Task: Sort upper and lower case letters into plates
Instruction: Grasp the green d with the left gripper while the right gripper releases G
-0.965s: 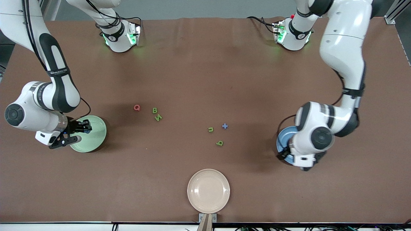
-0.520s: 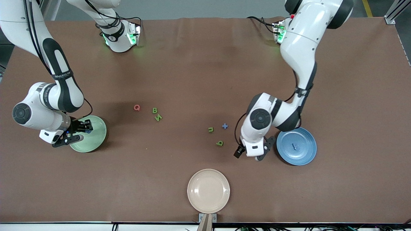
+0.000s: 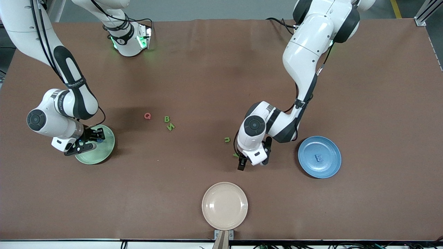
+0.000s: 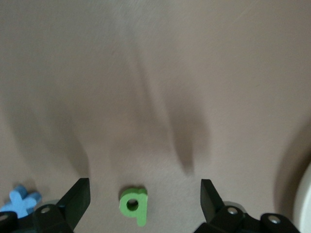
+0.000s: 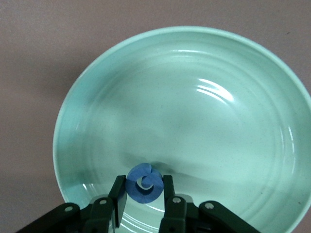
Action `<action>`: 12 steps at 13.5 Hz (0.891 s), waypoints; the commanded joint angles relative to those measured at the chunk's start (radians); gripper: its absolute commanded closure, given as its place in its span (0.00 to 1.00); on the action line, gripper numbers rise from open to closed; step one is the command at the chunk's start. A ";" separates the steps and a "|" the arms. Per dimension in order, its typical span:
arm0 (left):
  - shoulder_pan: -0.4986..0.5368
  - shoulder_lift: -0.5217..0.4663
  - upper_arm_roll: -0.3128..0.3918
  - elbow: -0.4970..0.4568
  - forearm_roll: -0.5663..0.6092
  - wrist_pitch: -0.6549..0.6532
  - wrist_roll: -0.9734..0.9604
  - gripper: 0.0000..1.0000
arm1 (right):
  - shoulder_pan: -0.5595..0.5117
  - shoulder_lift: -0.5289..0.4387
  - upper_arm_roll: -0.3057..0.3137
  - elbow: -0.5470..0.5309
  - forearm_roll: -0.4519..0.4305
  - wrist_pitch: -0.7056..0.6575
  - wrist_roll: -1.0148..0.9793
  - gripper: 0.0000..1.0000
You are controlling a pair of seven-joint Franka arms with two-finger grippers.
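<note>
- Sorting is partway done: a blue letter lies in the blue plate (image 3: 319,157) toward the left arm's end of the tabletop (image 3: 207,69), and five letters lie loose on the brown surface.
- Nearest the front camera sits the cream plate (image 3: 225,205), with nothing in it.
- Next comes the left gripper (image 3: 252,159), fingers spread wide and holding nothing, low over the green q (image 4: 133,204); the left wrist view shows that letter between its fingertips, with the blue plus-shaped piece (image 4: 20,203) just beside one finger.
- A second ago this arm hung over the blue plate — it has since swung toward the middle of the tabletop to reach the q.
- The next move, as I judge it, calls for a straight descent and a closing that catches the q alone, without nudging the plus.
- The right gripper (image 3: 90,138) is clenched on a small blue round letter (image 5: 144,183) over the pale green plate (image 5: 184,131) — it has drifted only slightly inward; opening to drop the letter is what remains.
- Farther off lie the green u (image 3: 227,139), then the green N (image 3: 170,127), green B (image 3: 166,119) and red Q (image 3: 147,116), all unmoved.
</note>
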 commanded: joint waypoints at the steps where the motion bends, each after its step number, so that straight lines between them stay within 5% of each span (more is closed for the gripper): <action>1: -0.019 0.045 0.003 0.059 -0.013 0.001 -0.038 0.00 | -0.010 -0.018 0.014 -0.018 -0.015 0.003 0.004 0.43; 2: -0.030 0.046 0.008 0.059 -0.013 -0.001 -0.037 0.01 | -0.009 -0.024 0.014 -0.015 -0.015 -0.002 0.009 0.01; 5: -0.044 0.046 0.014 0.057 -0.013 -0.016 -0.035 0.10 | 0.031 -0.061 0.016 -0.014 -0.015 -0.009 0.015 0.00; 7: -0.044 0.051 0.015 0.057 -0.013 -0.016 -0.026 0.25 | 0.065 -0.113 0.016 -0.014 -0.015 -0.093 0.054 0.00; 11: -0.044 0.058 0.020 0.054 -0.008 -0.016 -0.012 0.71 | 0.189 -0.243 0.016 -0.018 -0.015 -0.284 0.177 0.00; 12: -0.041 0.058 0.020 0.053 -0.007 -0.024 0.027 0.94 | 0.209 -0.260 0.017 -0.023 -0.015 -0.298 0.192 0.00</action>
